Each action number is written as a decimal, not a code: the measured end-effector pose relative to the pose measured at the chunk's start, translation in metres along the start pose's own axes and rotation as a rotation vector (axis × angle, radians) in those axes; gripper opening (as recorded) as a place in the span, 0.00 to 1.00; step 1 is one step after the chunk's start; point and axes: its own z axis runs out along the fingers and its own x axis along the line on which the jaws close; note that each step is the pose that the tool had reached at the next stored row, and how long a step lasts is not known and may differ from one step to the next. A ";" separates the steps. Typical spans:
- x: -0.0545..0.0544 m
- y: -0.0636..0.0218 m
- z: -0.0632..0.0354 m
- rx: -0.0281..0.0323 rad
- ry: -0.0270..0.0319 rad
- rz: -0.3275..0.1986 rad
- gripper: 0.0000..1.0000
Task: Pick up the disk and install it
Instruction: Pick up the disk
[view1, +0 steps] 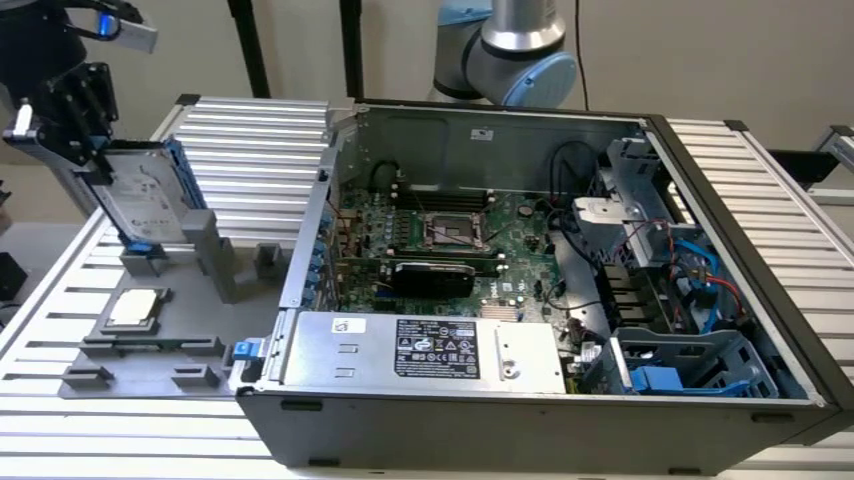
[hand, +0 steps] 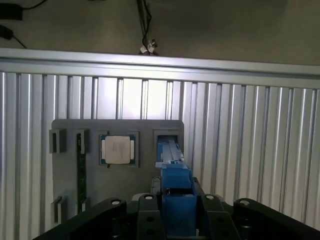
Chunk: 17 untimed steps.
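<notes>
While the gripper (view1: 96, 158) is clenching the upper end of the disk (view1: 144, 200) and holding it on edge, slightly tilted, the pick-up step is looking under way rather than finished. The disk's lower end is sitting at a slot of the grey fixture plate (view1: 194, 305), and I cannot tell whether it is touching or just clear.

By my judgement, the work left is calling for a straight lift out of the slot. It is also calling for a carry to the open computer case (view1: 400, 430) and a careful lining-up of the carrier with the blue drive cage (view1: 694, 360), well apart on the exterior view's right.

Counting: one disk, one CPU chip (view1: 135, 308) lying flat on the plate, one memory module (hand: 80, 167) standing beside it, one case, one cage.
</notes>
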 end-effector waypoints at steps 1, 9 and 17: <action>0.000 -0.0003 -0.0045 0.0002 -0.0001 0.000 0.00; -0.001 -0.0056 -0.0409 0.0001 0.0000 0.000 0.00; -0.001 -0.0282 -0.0769 0.0001 -0.0023 0.000 0.00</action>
